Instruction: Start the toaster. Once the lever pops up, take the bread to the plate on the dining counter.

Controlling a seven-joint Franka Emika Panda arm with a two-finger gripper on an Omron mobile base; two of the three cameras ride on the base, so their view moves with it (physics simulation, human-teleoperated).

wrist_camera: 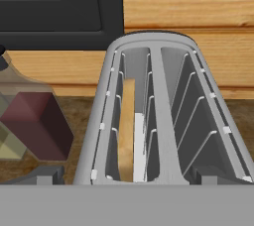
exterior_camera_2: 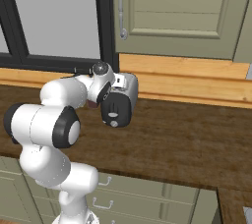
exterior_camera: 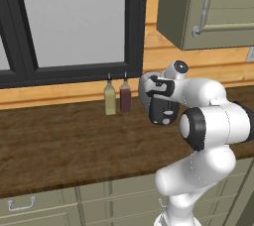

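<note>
Countertop (exterior_camera: 59, 141) — gripper (wrist_camera: 124, 183) above toaster (wrist_camera: 154, 116)

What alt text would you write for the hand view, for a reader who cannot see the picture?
Looking down into a silver two-slot toaster on a dark wood counter, with a tan slice of bread standing upright in its left slot and the right slot empty. To the left stand two bottles, one dark red and one pale yellow-green, before a wooden wall and a black window frame.

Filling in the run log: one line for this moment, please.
stage: before toaster start | bread: in left slot of toaster | hand: open, above toaster | bottles: beside toaster
</note>
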